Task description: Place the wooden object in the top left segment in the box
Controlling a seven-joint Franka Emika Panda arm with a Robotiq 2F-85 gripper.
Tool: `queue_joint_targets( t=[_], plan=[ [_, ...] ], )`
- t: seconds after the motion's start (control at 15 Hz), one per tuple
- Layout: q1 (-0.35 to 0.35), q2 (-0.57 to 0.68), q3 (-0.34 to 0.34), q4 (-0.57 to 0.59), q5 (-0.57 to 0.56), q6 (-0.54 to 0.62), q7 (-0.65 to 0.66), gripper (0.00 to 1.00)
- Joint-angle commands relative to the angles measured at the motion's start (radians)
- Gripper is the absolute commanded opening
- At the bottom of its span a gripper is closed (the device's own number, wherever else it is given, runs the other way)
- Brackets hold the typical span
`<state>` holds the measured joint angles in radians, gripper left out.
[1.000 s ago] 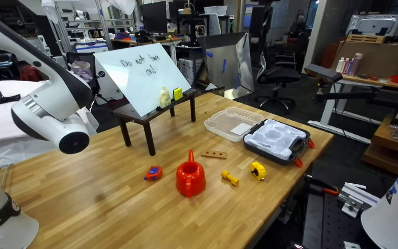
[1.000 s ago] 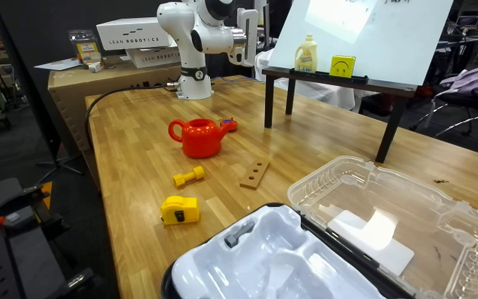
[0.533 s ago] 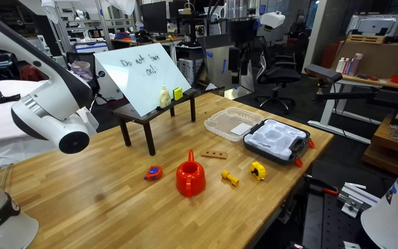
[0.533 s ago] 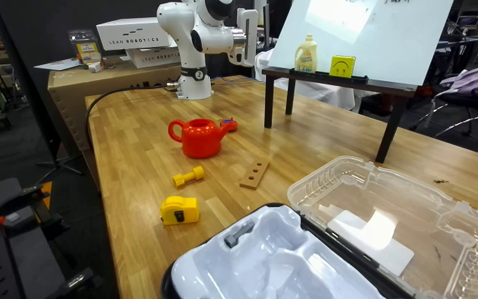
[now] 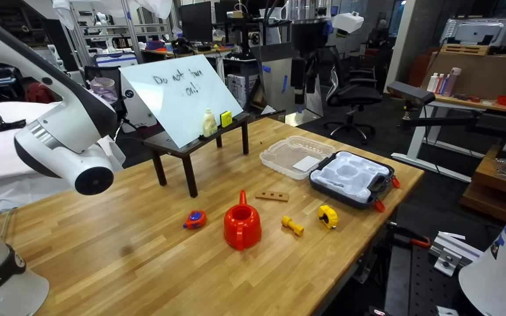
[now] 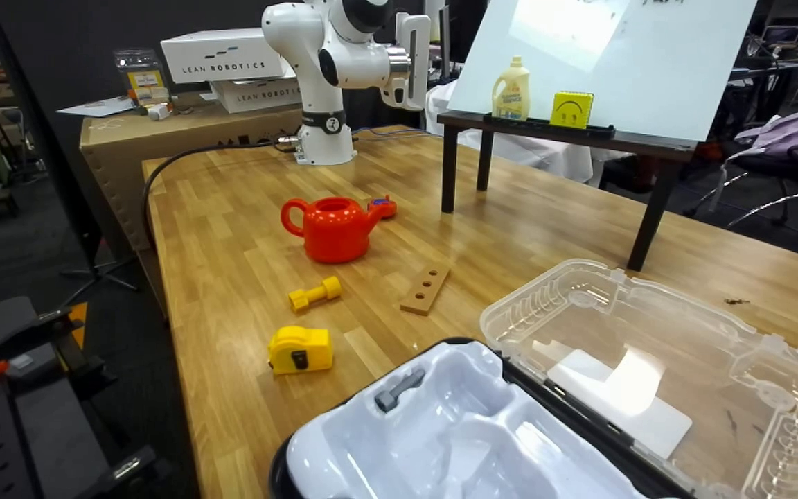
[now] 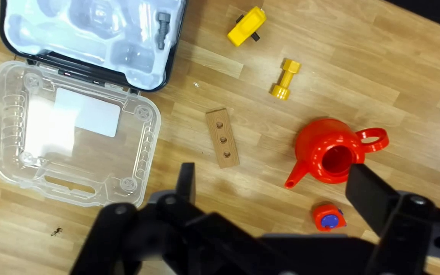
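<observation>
The wooden object (image 7: 225, 148), a flat tan block with three holes, lies on the table between the box and the red teapot. It shows in both exterior views too (image 5: 262, 195) (image 6: 415, 305). The box (image 7: 90, 73) has a dark rim and a pale moulded interior with segments, and lies open at the upper left of the wrist view; it also shows in both exterior views (image 5: 353, 181) (image 6: 433, 443). My gripper (image 7: 272, 170) is open and empty, high above the table. It hangs at the top of an exterior view (image 5: 304, 91).
The clear lid (image 7: 90, 160) lies open beside the box. A grey bolt (image 7: 162, 30) sits in the box. A red teapot (image 7: 325, 141), yellow bolt (image 7: 287, 80), yellow tape measure (image 7: 247, 26) and red-blue tape (image 7: 327, 217) stand on the table. A whiteboard stand (image 6: 551, 132) and idle arm (image 6: 323, 76) stand beyond.
My gripper has come into an exterior view from the top since one second ago and has hardly moved in the last half second. The objects on the table have not moved.
</observation>
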<state>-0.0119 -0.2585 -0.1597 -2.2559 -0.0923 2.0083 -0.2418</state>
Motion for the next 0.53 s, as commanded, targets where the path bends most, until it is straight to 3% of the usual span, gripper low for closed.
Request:
queue_joint_targets(
  t=[0.0, 0.47],
  plan=[
    [-0.022, 0.002, 0.024, -0.004, -0.007, 0.014, 0.012, 1.0],
    [-0.012, 0.123, 0.029, 0.013, 0.049, 0.067, -0.005, 1.0]
  ],
)
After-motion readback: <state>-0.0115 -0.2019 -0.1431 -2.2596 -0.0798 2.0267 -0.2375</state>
